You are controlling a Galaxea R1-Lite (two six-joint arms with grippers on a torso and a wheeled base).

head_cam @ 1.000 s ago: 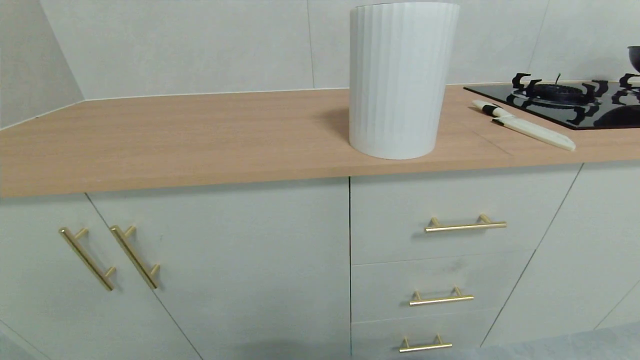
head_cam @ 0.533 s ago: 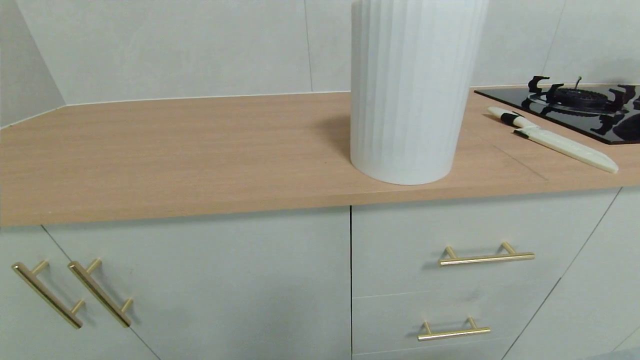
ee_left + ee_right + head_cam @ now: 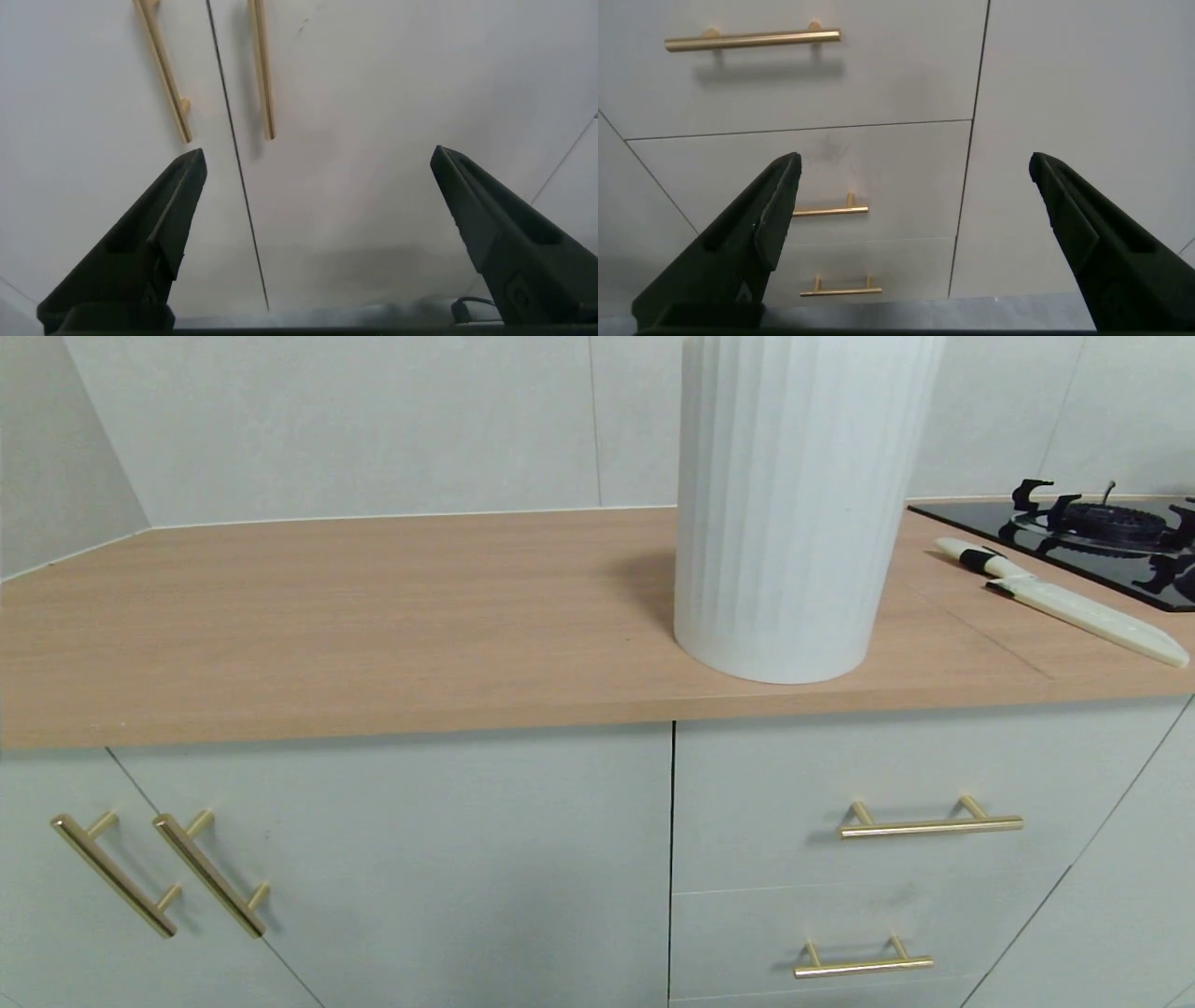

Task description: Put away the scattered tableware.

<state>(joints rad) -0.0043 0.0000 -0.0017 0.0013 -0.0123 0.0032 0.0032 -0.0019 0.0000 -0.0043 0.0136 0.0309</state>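
A light wooden countertop [image 3: 327, 616] runs across the middle of the head view. Right of centre stands a tall white ribbed cylindrical holder [image 3: 794, 504]. At the right edge, a cream-white knife with a black band [image 3: 1064, 602] lies flat beside the black glass hob [image 3: 1074, 551]. The left pincer [image 3: 318, 243] and right pincer [image 3: 915, 243] are both spread wide before grey cabinet fronts [image 3: 374, 112].

Container [image 3: 784, 513] top off-frame, hob [image 3: 1102, 537] partly

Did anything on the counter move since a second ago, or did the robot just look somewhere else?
Only the camera moved: it came closer, so everything looks bigger. The white ribbed container, the knife lying to its right and the stove kept their places on the counter. Nothing was grabbed or let go.
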